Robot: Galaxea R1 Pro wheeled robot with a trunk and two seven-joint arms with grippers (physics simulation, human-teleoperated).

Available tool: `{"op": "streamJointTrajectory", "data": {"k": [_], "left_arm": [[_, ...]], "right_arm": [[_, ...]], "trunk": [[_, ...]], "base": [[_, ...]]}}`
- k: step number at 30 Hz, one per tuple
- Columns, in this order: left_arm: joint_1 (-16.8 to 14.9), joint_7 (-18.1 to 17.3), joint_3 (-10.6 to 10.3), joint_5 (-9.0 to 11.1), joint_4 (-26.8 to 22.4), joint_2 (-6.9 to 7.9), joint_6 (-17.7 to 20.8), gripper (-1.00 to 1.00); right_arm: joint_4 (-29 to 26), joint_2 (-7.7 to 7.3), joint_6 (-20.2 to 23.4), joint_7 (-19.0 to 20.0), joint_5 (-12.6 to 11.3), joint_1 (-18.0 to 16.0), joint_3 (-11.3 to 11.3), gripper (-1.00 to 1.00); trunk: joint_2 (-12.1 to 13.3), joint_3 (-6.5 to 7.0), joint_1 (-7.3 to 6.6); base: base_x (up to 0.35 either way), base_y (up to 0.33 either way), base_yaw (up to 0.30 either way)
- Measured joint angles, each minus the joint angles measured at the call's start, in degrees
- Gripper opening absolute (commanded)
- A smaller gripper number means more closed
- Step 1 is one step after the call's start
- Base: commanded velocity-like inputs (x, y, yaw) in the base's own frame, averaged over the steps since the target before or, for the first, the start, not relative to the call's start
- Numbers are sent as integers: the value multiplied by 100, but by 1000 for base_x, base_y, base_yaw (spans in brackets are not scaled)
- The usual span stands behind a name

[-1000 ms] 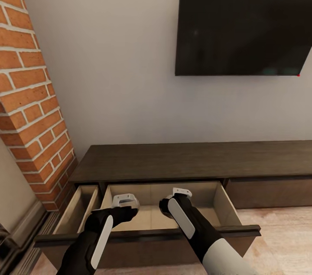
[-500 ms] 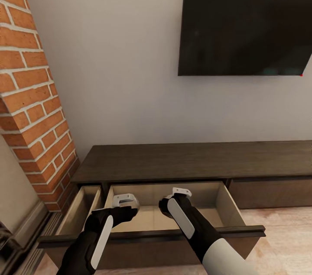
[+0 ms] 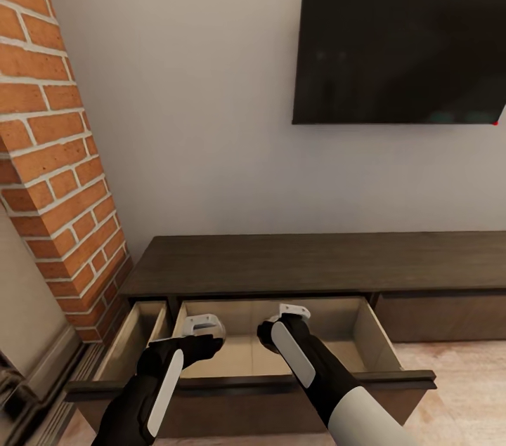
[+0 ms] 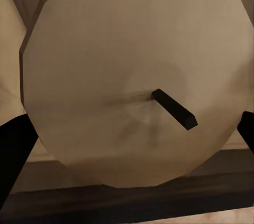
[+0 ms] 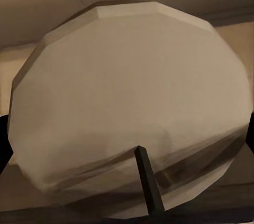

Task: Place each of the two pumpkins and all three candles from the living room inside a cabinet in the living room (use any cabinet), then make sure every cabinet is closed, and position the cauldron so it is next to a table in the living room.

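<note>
Stowing is the step in hand, as we read it: both arms reach down into the open drawer point(image 3: 367, 333) of the cabinet point(image 3: 316, 260), at the cabinet's end nearest the brick column point(image 3: 49, 172).

The left end effector point(image 3: 204, 326) hangs over the pale wood inside that drawer. In the left wrist view, a cream candle point(image 4: 132, 49) with a dark wick point(image 4: 174, 109) sits between its fingers point(image 4: 13, 150). They meet the candle's rim on both sides, so we judge it clamped on the candle.

The right end effector point(image 3: 292, 312) hangs beside it, a little deeper into the cabinet. The right wrist view shows a second candle point(image 5: 132, 76) close in front, its wick point(image 5: 148, 182) pointing toward the camera. We cannot tell whether this end effector is clamped on it or merely poised above it, since too little of the fingers shows.

We cannot tell whether either candle is already resting on the drawer floor.

For the next move, we would lower each candle until it is carried by the drawer floor, part the fingers, and lift the arms straight up clear of the cabinet's front edge. After that the drawer needs pushing flush with the cabinet. A narrower compartment point(image 3: 137, 337) alongside, on the brick-column side, sits behind the same drawer front and shuts with it.
</note>
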Motion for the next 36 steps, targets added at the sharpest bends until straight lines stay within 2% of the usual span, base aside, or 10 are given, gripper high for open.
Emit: {"op": "streamJointTrajectory", "data": {"k": [18, 36], "left_arm": [[0, 2, -88, -7, -6, -3, -1, -100], [0, 0, -88, -1, -22, -3, 104, -100]], "right_arm": [[-6, 0, 5, 7, -11, 0, 0, -100], [16, 0, 75, 5, -52, -8, -10, -100]], "trunk": [[0, 0, 1], [-720, -323, 396]], "base": [[77, -22, 0], [0, 0, 0]]}}
